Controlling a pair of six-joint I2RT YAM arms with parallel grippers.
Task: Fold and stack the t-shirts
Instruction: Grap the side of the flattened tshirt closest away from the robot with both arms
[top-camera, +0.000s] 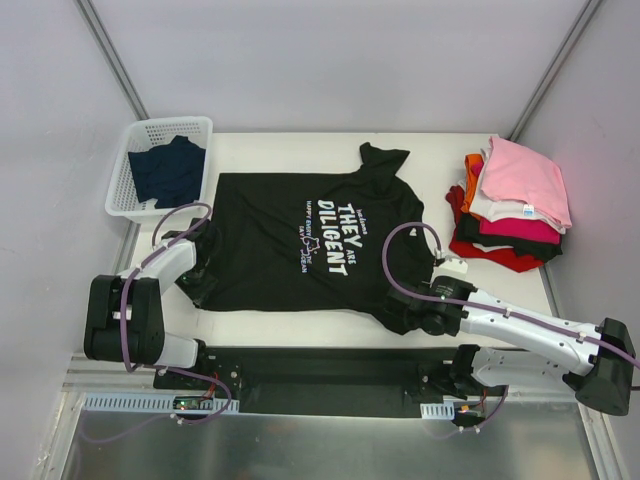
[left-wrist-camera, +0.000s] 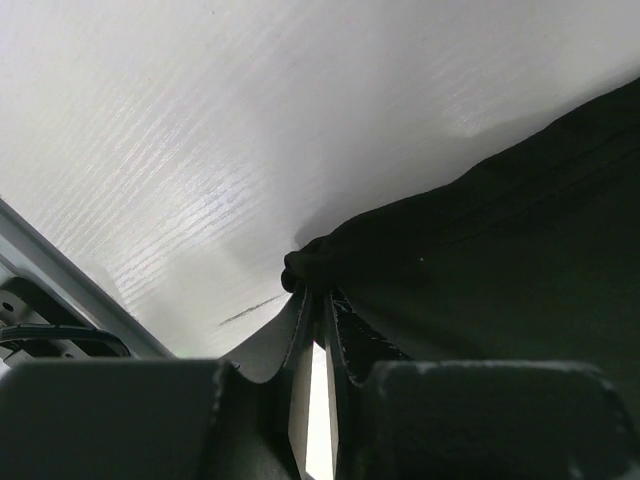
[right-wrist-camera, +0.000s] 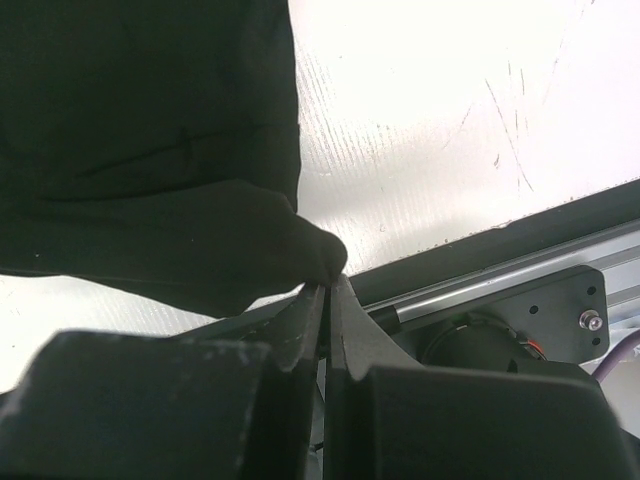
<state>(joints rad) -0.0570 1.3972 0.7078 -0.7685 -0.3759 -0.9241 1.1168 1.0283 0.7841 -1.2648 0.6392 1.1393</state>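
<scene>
Here, black t-shirt (top-camera: 262, 258) lay spread on the counter (top-camera: 300, 150), left jaws pinched tight on its near left corner, right jaws clamped on the near right corner.

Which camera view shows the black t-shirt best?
The top external view: nearly the whole black t-shirt lies spread on the table, its white lettering visible. The left wrist view shows only a bunched corner pinched in the left claw; the right wrist view shows another corner in the right claw.
</scene>
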